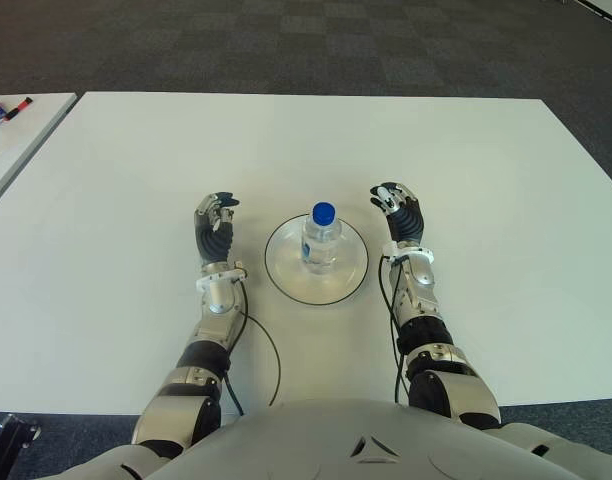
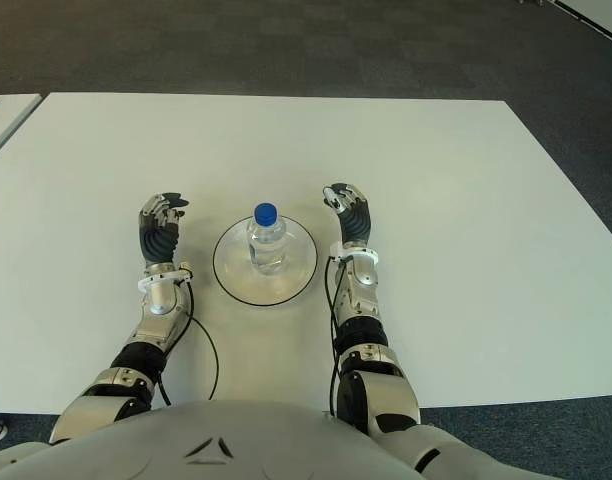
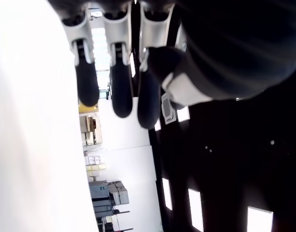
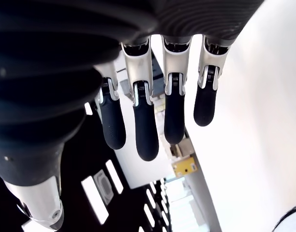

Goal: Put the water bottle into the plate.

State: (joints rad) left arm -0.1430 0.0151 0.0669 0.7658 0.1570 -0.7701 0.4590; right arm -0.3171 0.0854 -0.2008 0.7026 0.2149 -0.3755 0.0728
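**A:** Start with the biggest thing. What's the setting?

**B:** A wide white table (image 1: 486, 180) fills most of the head views, with dark carpet beyond its far edge. A second table (image 1: 21, 135) shows at the far left with a few small items I can't make out.

**A:** And on the main table?

**B:** A round white plate (image 1: 286, 275) with a dark rim sits near the robot, centred between its arms. The water bottle (image 1: 321, 240), clear with a blue cap, stands upright inside it, roughly at the middle. I'd judge the task done: that is where the bottle belongs.

**A:** So the hands?

**B:** The left hand (image 1: 214, 228) shows just to the left of the plate, the right hand (image 1: 400, 213) just to the right, both apart from the rim. Neither touches the bottle.

**A:** Holding anything?

**B:** No. Each wrist view shows the fingers (image 4: 145, 128) half curled and relaxed with nothing between them; the left's fingers (image 3: 120, 92) look the same. Flanking the plate without contact reads as hands let go and drawn clear, so the bottle isn't knocked over.
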